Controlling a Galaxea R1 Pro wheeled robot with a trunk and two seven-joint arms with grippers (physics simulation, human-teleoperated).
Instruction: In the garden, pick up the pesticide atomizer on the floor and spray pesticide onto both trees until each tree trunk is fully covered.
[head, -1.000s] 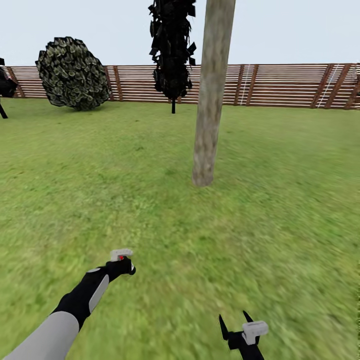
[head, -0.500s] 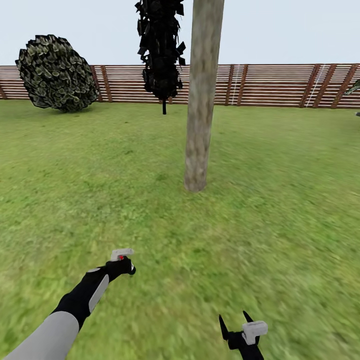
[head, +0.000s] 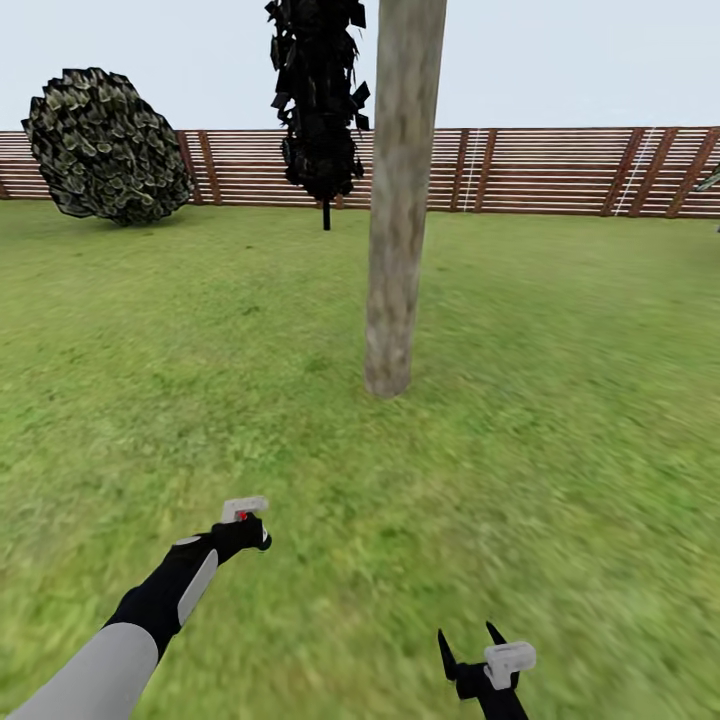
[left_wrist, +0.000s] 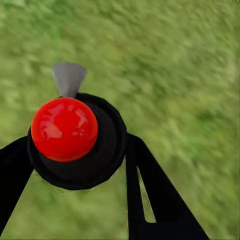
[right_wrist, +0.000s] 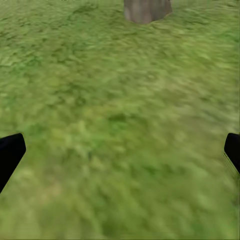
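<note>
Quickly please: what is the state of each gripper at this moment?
Left gripper: shut on the pesticide atomizer.
Right gripper: open, holding nothing.

Down over blurred green grass (left_wrist: 190, 70). Left gripper (left_wrist: 75, 165) closed around the pesticide atomizer (left_wrist: 77, 145), black fingers (left_wrist: 150, 190) flanking its round black body. Glossy red cap (left_wrist: 64, 129) facing the lens, grey nozzle (left_wrist: 69, 79) poking out beyond.

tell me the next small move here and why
Probably roll closer to the tree trunk, aiming the atomizer at it. The left gripper is shut on the bottle, its nozzle pointing toward the grass, and the bare trunk stands well ahead. The right gripper hangs open.
</note>
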